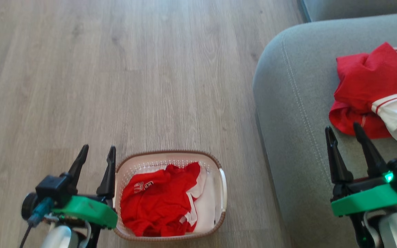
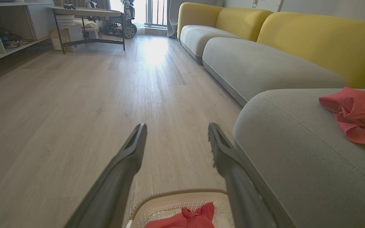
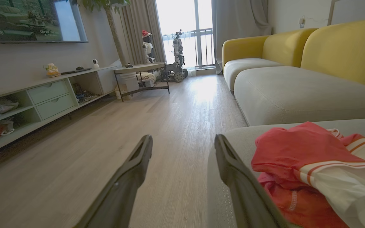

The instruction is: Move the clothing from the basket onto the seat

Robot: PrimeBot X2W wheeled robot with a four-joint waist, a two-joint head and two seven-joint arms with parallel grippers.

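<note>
The white basket [image 1: 222, 184] with a brown rim stands on the floor and holds a crumpled red and white jersey [image 1: 159, 201]. My left gripper [image 1: 97, 153] hovers open and empty just left of the basket's rim. In the left wrist view the basket [image 2: 176, 199] and jersey [image 2: 188, 218] show at the bottom edge, below that gripper [image 2: 176, 134]. Another red and white jersey [image 1: 374, 89] lies on the grey seat [image 1: 295, 103]. My right gripper [image 1: 345, 131] is open above the seat, close to that jersey's near edge; the right wrist view has the jersey [image 3: 309, 164] right of the open gripper [image 3: 182, 142].
Wood floor [image 1: 115, 69] spreads left of and beyond the basket. More grey sofa cushions [image 2: 258, 63] with yellow backrests [image 2: 322, 41] run along the right. A low cabinet [image 3: 43, 98] and a side table [image 3: 141, 77] stand far off across the room.
</note>
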